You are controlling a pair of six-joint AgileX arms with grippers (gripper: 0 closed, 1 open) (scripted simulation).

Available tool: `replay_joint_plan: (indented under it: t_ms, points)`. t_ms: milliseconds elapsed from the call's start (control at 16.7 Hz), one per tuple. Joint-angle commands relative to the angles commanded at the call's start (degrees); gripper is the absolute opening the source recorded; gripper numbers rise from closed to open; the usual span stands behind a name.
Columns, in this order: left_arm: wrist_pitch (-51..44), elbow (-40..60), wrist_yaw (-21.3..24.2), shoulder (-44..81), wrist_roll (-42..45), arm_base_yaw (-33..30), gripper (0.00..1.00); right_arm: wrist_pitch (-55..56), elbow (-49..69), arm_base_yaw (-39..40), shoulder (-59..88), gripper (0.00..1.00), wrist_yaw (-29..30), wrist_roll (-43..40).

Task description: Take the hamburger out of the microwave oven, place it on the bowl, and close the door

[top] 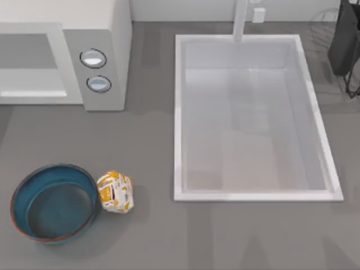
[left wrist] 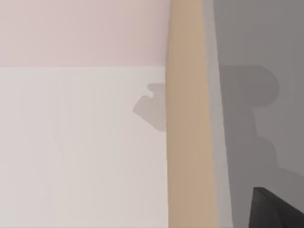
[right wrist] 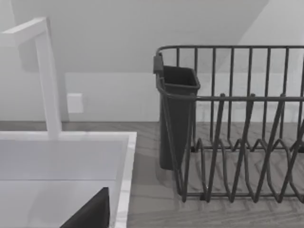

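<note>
One microwave oven stands on the table with one door and two round knobs, and there is one bowl and one hamburger. There is also one sink with one faucet, one dish rack and one dark cup-shaped holder fixed to that rack.

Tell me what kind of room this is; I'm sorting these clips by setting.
Most likely a kitchen counter, in simulation: a microwave oven at the back left, a large white sink with a faucet, and a dark wire dish rack beside it. A bowl and wrapped hamburger sit in front.
</note>
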Motion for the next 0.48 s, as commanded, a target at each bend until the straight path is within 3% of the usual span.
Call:
replay_joint_plan:
  t_ms: [240, 480]
  points:
    - [0.38, -0.88, -0.25, -1.17, -0.61, -0.76, 0.0, 0.0, 0.0, 0.0, 0.0, 1.0, 0.0, 0.0]
    - [4.53, -9.68, -2.18, -8.24, -4.88, -4.65, 0.0, 0.0, 0.0, 0.0, 0.0, 1.0, 0.0, 0.0]
